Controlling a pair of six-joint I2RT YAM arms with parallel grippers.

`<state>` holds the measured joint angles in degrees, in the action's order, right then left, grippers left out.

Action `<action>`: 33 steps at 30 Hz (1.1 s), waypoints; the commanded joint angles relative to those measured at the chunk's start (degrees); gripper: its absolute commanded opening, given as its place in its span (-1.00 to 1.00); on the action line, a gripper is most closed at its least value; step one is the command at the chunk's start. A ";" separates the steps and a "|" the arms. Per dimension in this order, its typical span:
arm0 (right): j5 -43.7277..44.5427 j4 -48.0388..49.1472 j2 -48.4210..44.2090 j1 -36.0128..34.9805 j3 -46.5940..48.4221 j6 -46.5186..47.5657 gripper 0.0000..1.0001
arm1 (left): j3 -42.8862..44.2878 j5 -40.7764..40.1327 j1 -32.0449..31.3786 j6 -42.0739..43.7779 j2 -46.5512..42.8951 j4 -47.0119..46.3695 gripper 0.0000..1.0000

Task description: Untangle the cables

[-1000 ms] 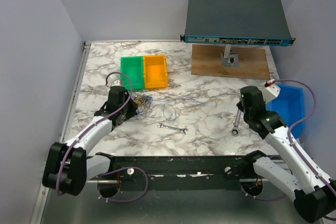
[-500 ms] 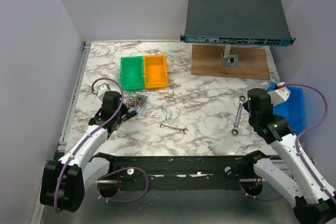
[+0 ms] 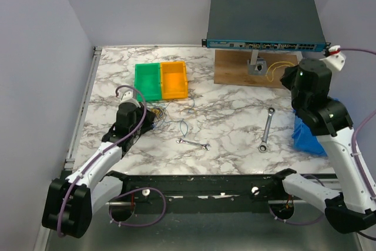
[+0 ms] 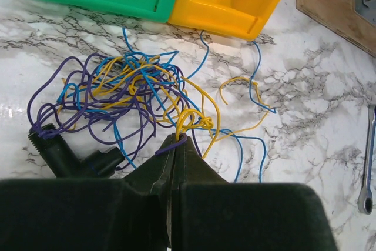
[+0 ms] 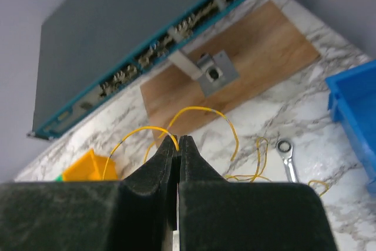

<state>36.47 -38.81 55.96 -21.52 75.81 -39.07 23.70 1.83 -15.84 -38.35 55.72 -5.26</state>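
The cables are a tangle of purple, blue and yellow wires on the marble table, just in front of the green and orange bins; the tangle also shows in the top view. My left gripper is low at the bundle's near edge and shut on a purple wire and a yellow loop. In the top view it sits left of the bundle. My right gripper is raised at the back right and shut on a yellow cable, which hangs from its tips in the air. In the top view the right gripper hangs by the wooden board.
A green bin and an orange bin stand behind the bundle. A network switch stands on a wooden board. There is a blue bin at the right, a small wrench and a ratchet wrench.
My right arm has risen and swung to the back right, drawing a yellow cable out with it. My left gripper has stayed at the bundle, shifting a little.
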 commanded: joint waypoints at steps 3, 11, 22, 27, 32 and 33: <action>25.69 -8.13 6.13 0.15 12.30 4.14 -0.99 | 1.06 3.12 -1.29 1.79 1.20 -2.21 -1.00; 44.74 11.71 1.43 0.78 3.67 15.90 -0.99 | 1.38 2.57 -2.79 2.22 2.25 -2.65 -1.00; 31.58 24.13 4.09 20.71 -6.39 17.88 -0.99 | 1.40 2.13 -3.41 2.75 2.31 -2.58 -1.00; 21.58 18.67 9.44 30.23 -6.10 7.69 -0.94 | 1.67 2.22 -3.59 2.84 3.19 -2.82 -1.00; 11.26 13.39 14.75 38.09 -7.84 -4.95 -0.61 | 1.58 0.46 -4.22 3.01 2.46 -2.12 -1.00; 8.86 13.11 15.24 39.20 -8.72 -6.25 -0.23 | 1.41 -0.14 -4.44 3.08 2.07 -2.13 -1.00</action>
<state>56.71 -20.84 68.75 12.93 69.52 -34.22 23.79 3.46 -19.33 -36.21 58.83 -6.76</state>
